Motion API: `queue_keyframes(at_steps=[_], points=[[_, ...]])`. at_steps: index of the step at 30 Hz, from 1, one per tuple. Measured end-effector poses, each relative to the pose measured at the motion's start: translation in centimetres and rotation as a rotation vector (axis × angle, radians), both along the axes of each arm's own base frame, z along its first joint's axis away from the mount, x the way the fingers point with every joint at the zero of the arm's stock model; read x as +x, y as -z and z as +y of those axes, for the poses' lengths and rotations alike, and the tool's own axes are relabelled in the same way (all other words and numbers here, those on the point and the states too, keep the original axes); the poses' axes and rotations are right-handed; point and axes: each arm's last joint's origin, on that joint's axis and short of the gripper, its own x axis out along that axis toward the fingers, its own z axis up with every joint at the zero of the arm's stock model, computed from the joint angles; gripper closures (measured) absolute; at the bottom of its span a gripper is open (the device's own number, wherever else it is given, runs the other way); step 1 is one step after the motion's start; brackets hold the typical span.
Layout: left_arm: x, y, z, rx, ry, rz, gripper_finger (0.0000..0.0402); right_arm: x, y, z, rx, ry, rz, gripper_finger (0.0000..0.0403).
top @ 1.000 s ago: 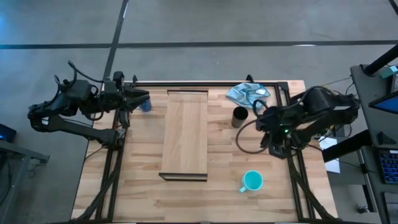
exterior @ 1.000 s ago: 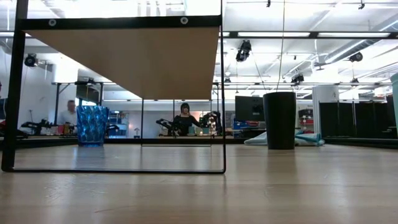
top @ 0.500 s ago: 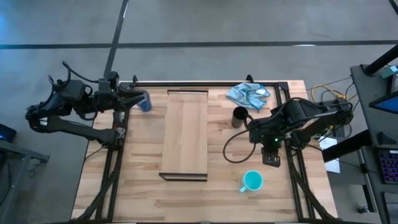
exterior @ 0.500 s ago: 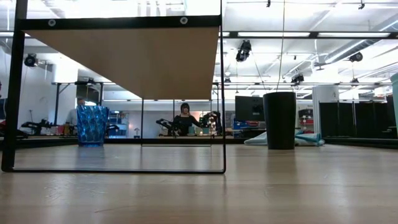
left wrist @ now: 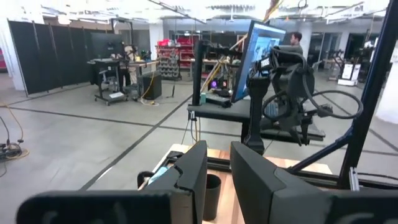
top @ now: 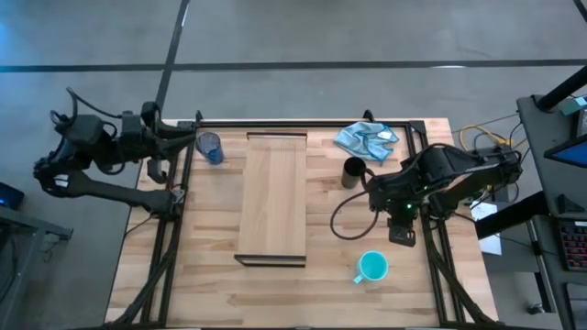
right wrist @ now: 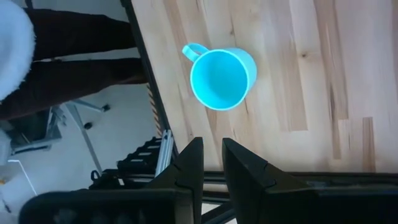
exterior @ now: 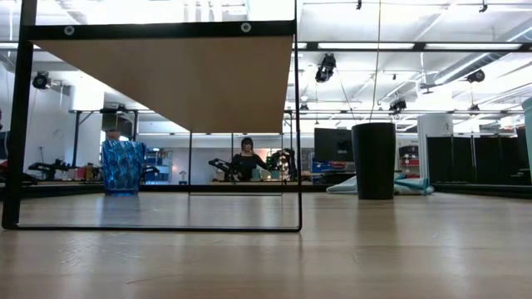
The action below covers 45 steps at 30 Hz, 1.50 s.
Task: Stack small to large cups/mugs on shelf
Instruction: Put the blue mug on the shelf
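Note:
The shelf [top: 272,197] stands across the table's middle on dark end frames; the low view shows its underside [exterior: 166,83]. The translucent blue cup [top: 210,148] [exterior: 123,167] stands upright on the table at the far left. The black cup [top: 354,171] [exterior: 374,160] stands to the right of the shelf. The turquoise mug [top: 372,267] [right wrist: 222,78] stands mouth up at the near right. My left gripper [top: 191,143] [left wrist: 219,168] is level and open, just left of the blue cup and apart from it. My right gripper [top: 398,235] [right wrist: 212,158] is part open, tipped down, above and to the right of the mug.
A crumpled light blue cloth [top: 367,139] lies at the far right behind the black cup. The table's black frame rail [right wrist: 149,93] runs close by the mug, and a person's dark trousers [right wrist: 74,62] show beyond it. More people [exterior: 247,158] are in the room behind.
My left gripper has drawn back toward the table's left edge, away from the blue cup, which stays where it was. My right gripper has sunk and tipped downward while swinging toward the near edge, closer to the turquoise mug, then kept still.

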Motion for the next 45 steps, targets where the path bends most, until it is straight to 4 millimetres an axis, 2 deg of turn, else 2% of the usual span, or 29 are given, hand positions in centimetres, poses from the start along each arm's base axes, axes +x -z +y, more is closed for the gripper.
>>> queue_keyframes(at_steps=[15,24,45], points=[[0.6,0.4,0.0,0.001,0.001,0.023,0.0343,-0.2,-2.1,-0.1,0.006,0.010,-0.096,0.0348],[0.7,0.4,0.0,0.001,0.001,0.026,0.0343,-0.3,-2.9,-0.8,-0.188,0.073,-0.183,0.0348],[0.7,0.4,0.0,0.001,0.001,0.027,0.0343,-0.2,-3.9,-0.6,-0.184,0.015,-0.288,0.0348]])
